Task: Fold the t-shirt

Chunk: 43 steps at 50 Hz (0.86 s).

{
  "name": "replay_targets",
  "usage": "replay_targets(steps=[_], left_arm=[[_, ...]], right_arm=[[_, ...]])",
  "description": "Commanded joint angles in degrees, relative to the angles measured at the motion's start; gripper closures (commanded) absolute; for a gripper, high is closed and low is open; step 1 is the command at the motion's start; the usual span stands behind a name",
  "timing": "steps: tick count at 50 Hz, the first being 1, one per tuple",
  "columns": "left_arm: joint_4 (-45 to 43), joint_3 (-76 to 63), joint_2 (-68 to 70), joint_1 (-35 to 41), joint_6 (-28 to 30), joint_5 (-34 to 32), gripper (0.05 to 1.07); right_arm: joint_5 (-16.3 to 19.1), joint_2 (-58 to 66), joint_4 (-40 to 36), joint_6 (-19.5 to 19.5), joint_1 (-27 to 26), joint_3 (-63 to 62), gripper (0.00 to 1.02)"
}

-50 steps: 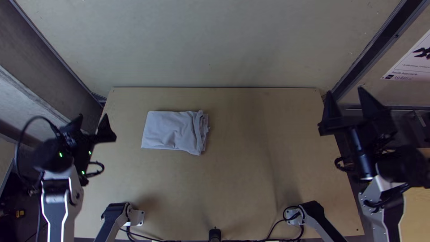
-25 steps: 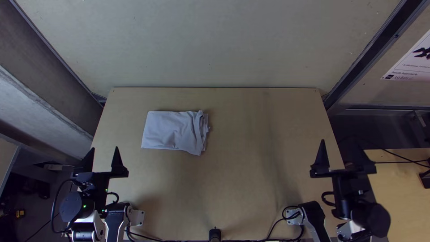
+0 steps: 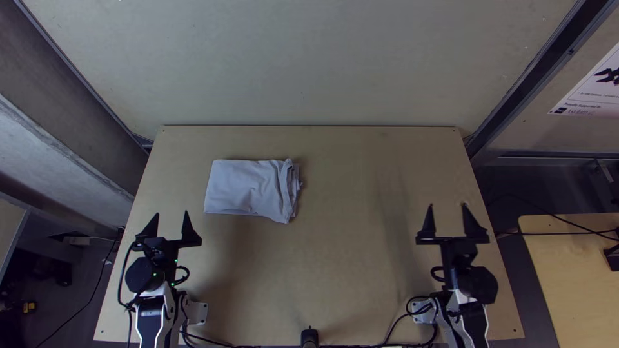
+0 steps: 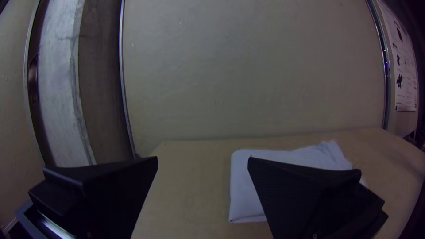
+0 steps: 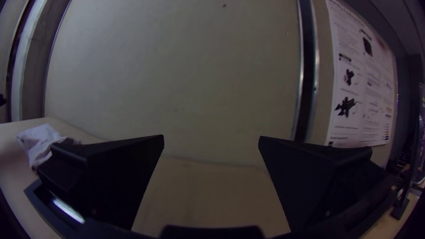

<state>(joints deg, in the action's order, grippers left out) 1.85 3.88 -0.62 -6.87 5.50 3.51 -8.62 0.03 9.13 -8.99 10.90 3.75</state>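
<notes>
In the top view my left gripper (image 3: 171,218) stands open near the table's left edge, nearer the arm bases than the cloth. My right gripper (image 3: 447,210), also open, is over the table's right side, well away from the cloth. The light grey t-shirt (image 3: 248,188) lies folded into a compact rectangle left of centre, its right end creased in uneven layers. In the left wrist view the left gripper (image 4: 202,160) has its fingers wide apart, one overlapping the t-shirt (image 4: 245,186) in the picture. The right wrist view shows the right gripper (image 5: 211,138) and part of the t-shirt (image 5: 39,140).
The wooden table (image 3: 342,258) has a wall panel (image 3: 309,64) behind its far edge. Black cables (image 3: 387,341) run along the near edge between the bases. A poster (image 3: 593,90) hangs at the right, above a second wooden surface (image 3: 574,277).
Both arms have come in from beyond the table's sides and drawn back towards the near edge, then shifted inward over the table. The t-shirt lies as before.
</notes>
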Motion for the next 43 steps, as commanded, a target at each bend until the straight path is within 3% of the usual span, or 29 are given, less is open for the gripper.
replay_targets(steps=[1, 10, 17, 43], left_arm=[[-2.1, -3.7, 0.6, 0.1, 0.6, -0.5, 0.1], [-1.9, -3.7, 0.6, -0.1, -1.9, -0.9, 0.1], [-1.8, -3.7, 0.6, -0.1, -1.9, -0.9, 0.1], [-1.9, -3.7, 0.6, -0.1, -1.9, -0.9, 0.1]], right_arm=[[-0.3, -0.4, 2.4, 0.8, 2.0, -3.7, 0.04], [-0.3, -0.3, -7.8, 2.8, 0.9, -3.6, 0.04], [-0.3, -0.1, -7.9, 2.2, -1.1, -3.6, 0.04], [-0.3, -0.1, -7.9, 2.2, -1.1, -3.6, 0.04]])
